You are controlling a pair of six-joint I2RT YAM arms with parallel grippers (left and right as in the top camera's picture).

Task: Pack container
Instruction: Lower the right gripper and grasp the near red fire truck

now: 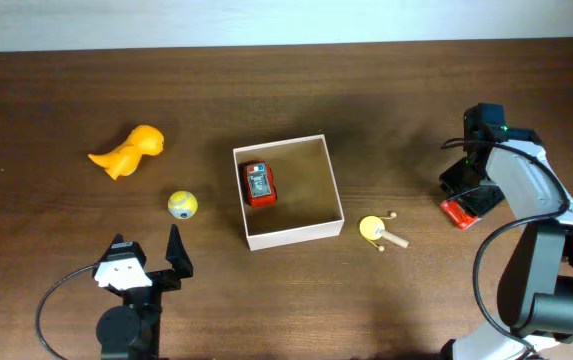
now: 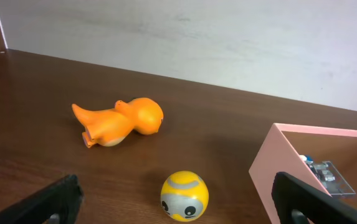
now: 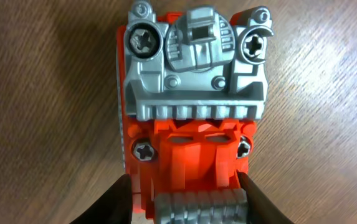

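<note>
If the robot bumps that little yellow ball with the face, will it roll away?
Probably: the ball looks round and sits free on the flat table, so a nudge should send it rolling. Its smooth, shiny skin might slip between the jaws. Being small, it is likely light.

table [image 1: 386, 70] | container [image 1: 296, 234] | orange dinosaur [image 1: 131, 151] | yellow ball [image 1: 182, 205] | yellow toy [image 1: 374, 229] | red toy [image 1: 458, 212]

The container [image 1: 296, 235] is wide open on its right half; only a red toy [image 1: 258, 184] hugs the left wall. Outside, a yellow ball [image 1: 182, 205] and a yellow rattle [image 1: 374, 229] flank it.
</note>
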